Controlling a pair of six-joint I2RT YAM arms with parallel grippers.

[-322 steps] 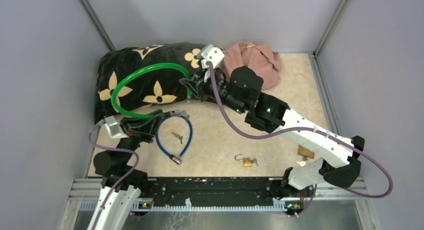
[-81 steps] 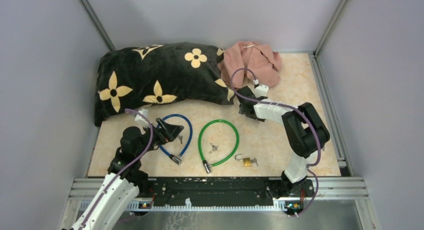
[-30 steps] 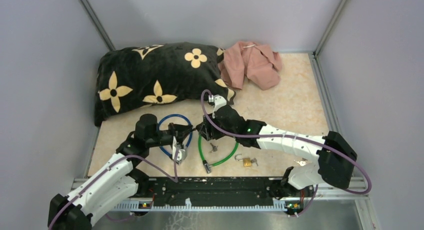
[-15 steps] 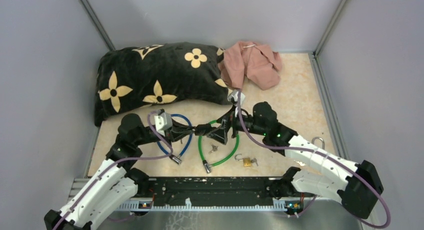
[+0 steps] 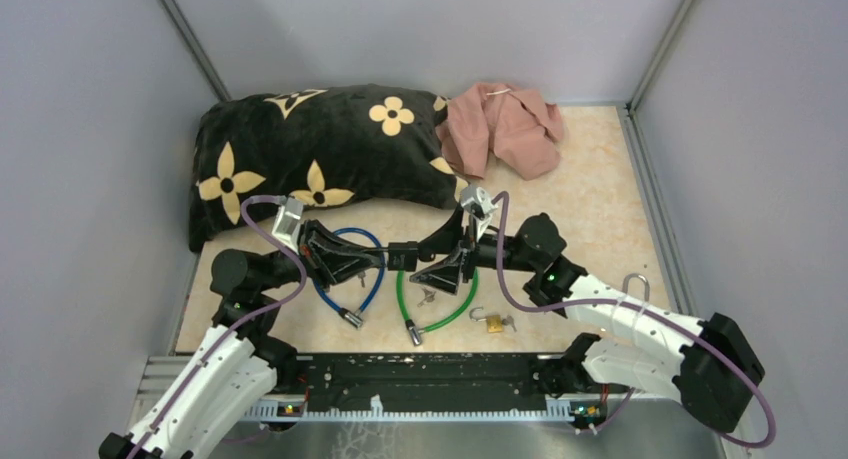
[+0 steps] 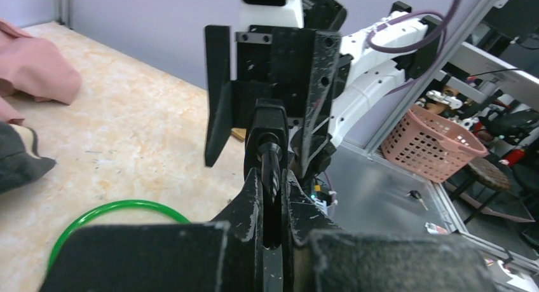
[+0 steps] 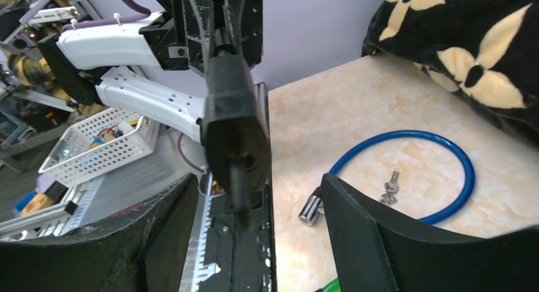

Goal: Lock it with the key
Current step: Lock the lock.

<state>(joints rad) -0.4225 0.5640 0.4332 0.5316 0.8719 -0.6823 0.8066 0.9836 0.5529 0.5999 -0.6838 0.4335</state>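
Observation:
My left gripper (image 5: pixel 388 251) (image 6: pixel 271 184) is shut on the thin metal shank of a small black-headed piece that looks like a key (image 5: pixel 404 251) (image 6: pixel 267 123), held above the table. My right gripper (image 5: pixel 425 262) (image 7: pixel 259 190) faces it, open, with its fingers on either side of the black head (image 7: pixel 234 120) and not touching it. Below lie a blue cable lock (image 5: pixel 378 269) (image 7: pixel 445 152), a green cable lock (image 5: pixel 455 309) (image 6: pixel 108 209) and a brass padlock (image 5: pixel 493 325).
Small silver keys lie inside the blue loop (image 5: pixel 360 276) (image 7: pixel 389 184) and inside the green loop (image 5: pixel 428 297). A black flowered pillow (image 5: pixel 310 149) and a pink cloth (image 5: pixel 510 129) fill the back. A silver shackle (image 5: pixel 636 281) shows beside the right arm.
My left gripper moved right toward the middle and now holds the black piece. My right gripper shifted right and stands open around the piece's head.

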